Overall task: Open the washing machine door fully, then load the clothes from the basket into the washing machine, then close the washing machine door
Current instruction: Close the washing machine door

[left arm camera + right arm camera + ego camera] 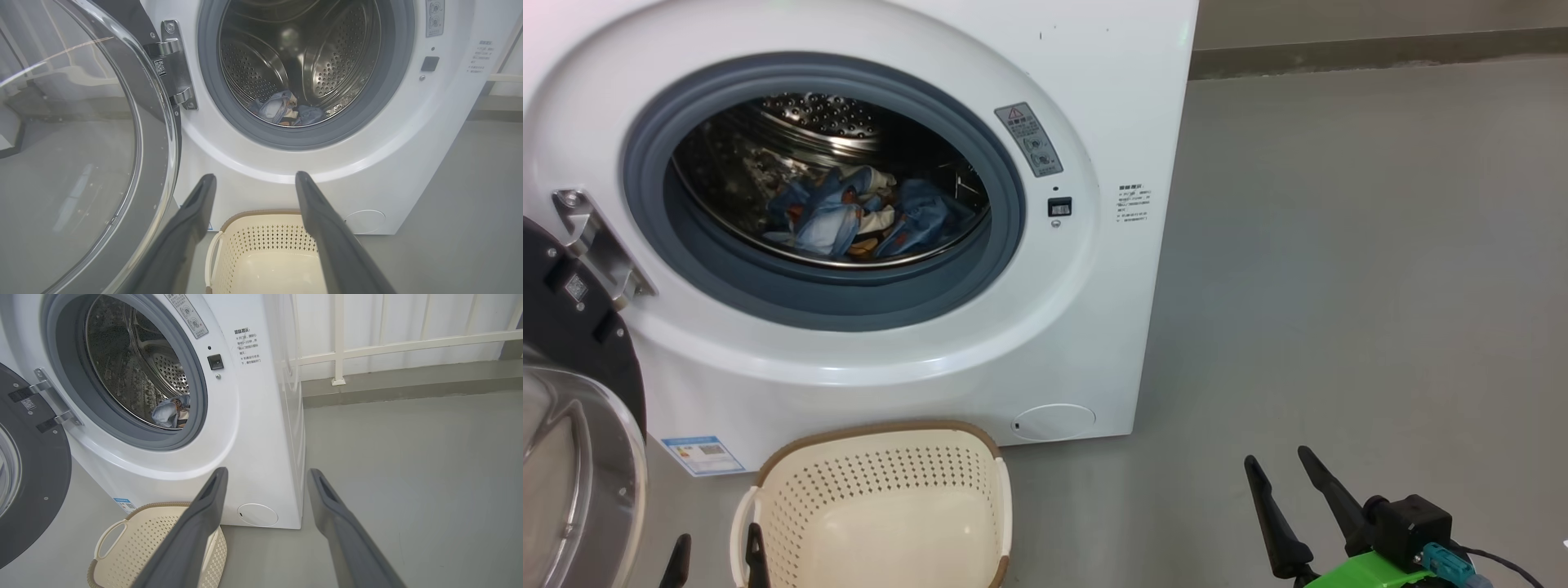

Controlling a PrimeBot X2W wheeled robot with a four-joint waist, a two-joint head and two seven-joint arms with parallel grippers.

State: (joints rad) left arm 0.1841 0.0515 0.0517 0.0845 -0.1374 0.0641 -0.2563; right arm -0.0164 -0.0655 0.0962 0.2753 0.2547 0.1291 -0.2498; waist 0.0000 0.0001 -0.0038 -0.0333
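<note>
- White washing machine (pixel 1078 327) stands on the grey floor (pixel 1339 286) in the head view. The clothes (pixel 849 216) lie in its drum (pixel 825 122). The basket (pixel 882 482) sits just in front.
- Left wrist view: the washing machine door (pixel 81 143) hangs wide open beside the left gripper (pixel 256 176), fingers spread apart.
- Right wrist view: the right gripper (pixel 266 472) is spread apart too. A white railing (pixel 339 339) stands beyond the machine.

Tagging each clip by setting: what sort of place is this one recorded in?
Probably a home laundry corner, perhaps a balcony: a white front-loading washing machine stands on a bare grey floor, a laundry basket sits in front of it, and a white railing runs beyond.
</note>
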